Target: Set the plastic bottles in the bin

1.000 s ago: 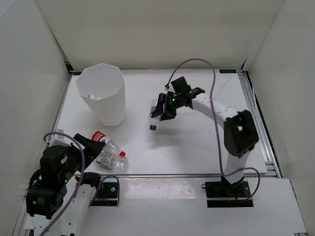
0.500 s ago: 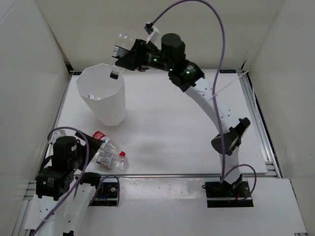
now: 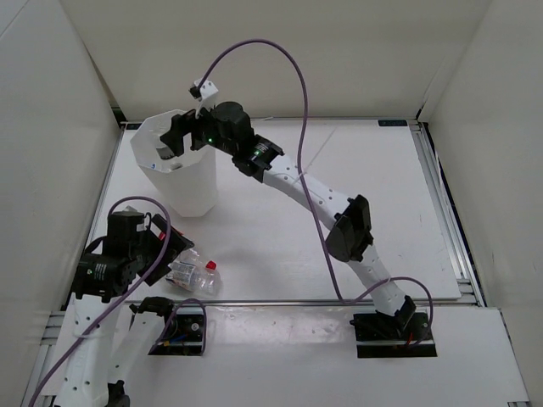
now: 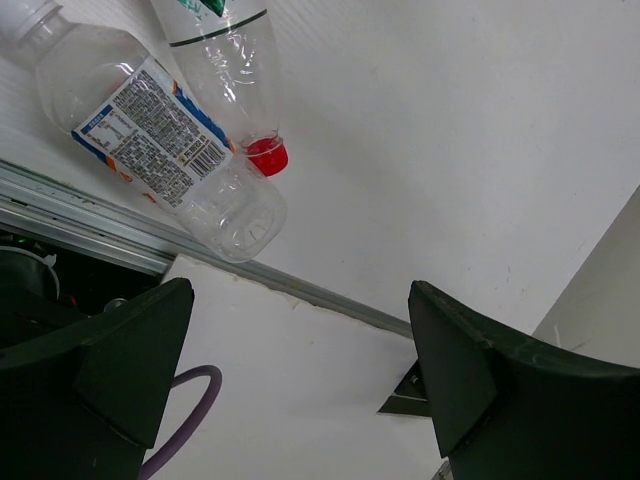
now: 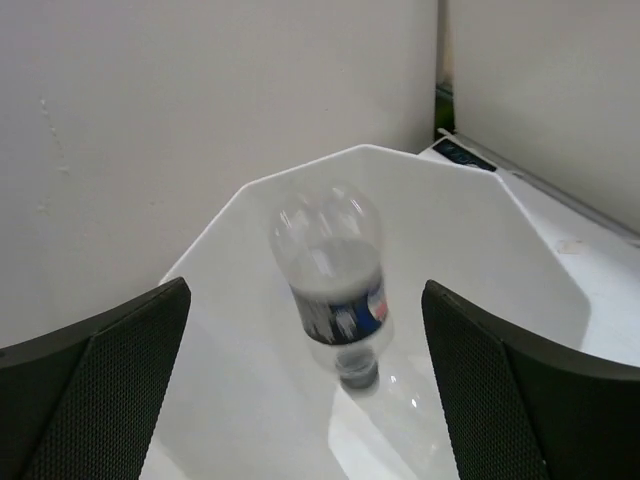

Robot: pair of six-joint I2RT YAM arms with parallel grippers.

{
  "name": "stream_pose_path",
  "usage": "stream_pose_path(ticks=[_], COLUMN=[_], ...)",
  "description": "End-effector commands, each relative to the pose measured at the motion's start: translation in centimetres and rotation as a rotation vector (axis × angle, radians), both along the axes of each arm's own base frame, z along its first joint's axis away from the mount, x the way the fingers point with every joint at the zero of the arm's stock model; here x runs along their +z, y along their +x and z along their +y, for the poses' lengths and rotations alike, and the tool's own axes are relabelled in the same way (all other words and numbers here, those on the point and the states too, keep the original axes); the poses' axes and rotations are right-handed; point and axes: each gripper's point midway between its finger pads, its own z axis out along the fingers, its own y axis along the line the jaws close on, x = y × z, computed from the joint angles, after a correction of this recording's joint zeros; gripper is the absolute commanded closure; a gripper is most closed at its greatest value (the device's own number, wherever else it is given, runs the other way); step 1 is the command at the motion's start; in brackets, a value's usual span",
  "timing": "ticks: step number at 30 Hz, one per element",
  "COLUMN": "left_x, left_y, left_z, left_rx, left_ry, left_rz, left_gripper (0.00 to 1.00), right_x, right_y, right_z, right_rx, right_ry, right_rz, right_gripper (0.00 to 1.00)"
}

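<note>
My right gripper [image 3: 174,142] hangs over the mouth of the tall white bin [image 3: 193,191], jaws open. In the right wrist view, a clear bottle [image 5: 330,280] with a dark label is blurred and cap-down, loose between the open fingers [image 5: 110,390] and above the bin's inside wall [image 5: 490,250]. Two more plastic bottles lie near the table's front left: one with a red cap [image 4: 225,70] and one with a printed label [image 4: 150,130], also seen from above [image 3: 191,276]. My left gripper [image 4: 300,300] is open and empty just short of them [image 3: 163,240].
White walls close in the table on three sides. A metal rail [image 4: 300,300] runs along the front edge beside the two bottles. The right arm's purple cable [image 3: 280,59] arches high above the bin.
The right arm carried a bottle from mid-table up over the bin, then opened; the bottle now drops free. The left arm has shifted toward the two lying bottles.
</note>
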Motion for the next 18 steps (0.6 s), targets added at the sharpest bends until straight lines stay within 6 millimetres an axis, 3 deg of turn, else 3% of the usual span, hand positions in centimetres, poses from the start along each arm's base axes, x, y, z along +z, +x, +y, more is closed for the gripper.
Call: stream_pose_path(ticks=[1, 2, 3, 4, 5, 9, 11, 12, 13, 16, 18], left_x=[0.0, -0.7, -1.6, -2.3, -3.0, -5.8, -7.7, -8.1, -8.8, -10.6, -11.3], left_y=[-1.2, -1.2, -1.6, -1.8, -2.1, -2.7, -2.9, -2.4, -1.8, -1.5, -1.1], left_z=[0.2, 0.5, 0.7, 0.6, 0.6, 1.7, 1.8, 1.9, 1.8, 2.1, 2.6], left_rx=[0.022, 0.046, 0.069, 0.111, 0.133, 0.348, 0.505, 0.538, 0.558, 0.63, 0.648], left_ry=[0.0, 0.005, 0.006, -0.02, -0.032, -0.077, -0.148, -0.165, -0.19, -0.189, -0.155], left_rz=[0.056, 0.077, 0.091, 0.111, 0.126, 0.143, 0.183, 0.165, 0.144, 0.184, 0.192], left_gripper=[0.0, 0.0, 0.0, 0.0, 0.0, 0.0, 0.0, 0.0, 0.0, 0.0, 0.0], right_x=[14.6, 15.3, 13.5, 16.2, 16.1, 14.6, 12.9, 13.1, 11.8, 10.7, 11.2], right_y=[-3.8, -4.5, -4.4, -6.0, -6.5, -9.7, -10.9, -11.7, -11.9, -13.5, -14.5], right_z=[-4.9, -5.7, -6.3, -8.7, -9.5, -13.6, -14.5, -15.7, -16.7, -19.1, -20.9], right_rx=[-0.083, -0.101, -0.124, -0.124, -0.121, -0.096, -0.083, -0.082, -0.104, -0.104, -0.113], right_ry=[0.135, 0.14, 0.094, 0.128, 0.12, 0.012, -0.044, -0.059, -0.106, -0.143, -0.137], right_rz=[-0.316, -0.295, -0.241, -0.239, -0.215, -0.131, -0.072, -0.063, -0.018, 0.03, 0.026], right_gripper=[0.0, 0.0, 0.0, 0.0, 0.0, 0.0, 0.0, 0.0, 0.0, 0.0, 0.0])
